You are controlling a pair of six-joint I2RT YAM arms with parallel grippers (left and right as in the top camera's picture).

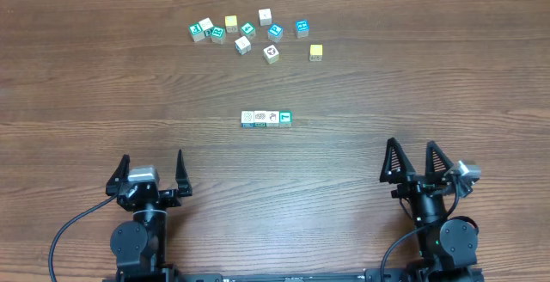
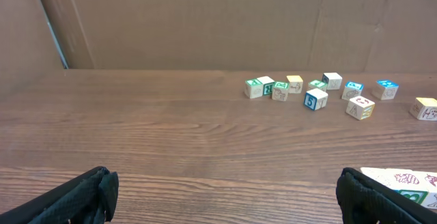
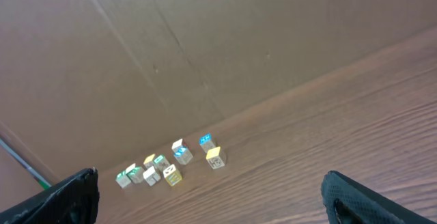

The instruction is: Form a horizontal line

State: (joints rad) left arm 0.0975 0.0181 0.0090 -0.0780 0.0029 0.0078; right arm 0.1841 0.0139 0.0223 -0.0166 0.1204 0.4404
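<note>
Wood grain everywhere, folks: a brown table (image 1: 103, 76) under the overhead camera. Dead centre sits the horizontal line (image 1: 266, 119), four little cubes edge to edge, three white-topped and the right-hand one teal. Far beyond it, well apart, the loose cubes (image 1: 249, 33) lie scattered, a couple of yellows among them. On the near side, the left gripper (image 1: 152, 156) has its jaws spread wide with nothing between them. The right gripper (image 1: 413, 144) is just as wide and just as empty. Both sit well short of the row.

Over to the left wrist: black fingers (image 2: 85, 197) frame the bottom corners, with bare table between them. One end of the horizontal line (image 2: 410, 183) pokes in at lower right, just beside the right-hand finger. The loose cubes (image 2: 321, 91) are strung along the far side under a cardboard wall (image 2: 205, 19).

Right wrist now, and this camera tilts up at the cardboard. Fingers (image 3: 65, 197) sit at the corners, gaping, the loose cubes (image 3: 171, 166) are tiny in the distance, and the row is out of shot.

My read is that the line looks finished and straight. The smart play is restraint: keep both arms clear of it. If any cube needs squaring, come in low and slow with one fingertip against a side face, pushing across the row, never along it, so the neighbours keep touching.
</note>
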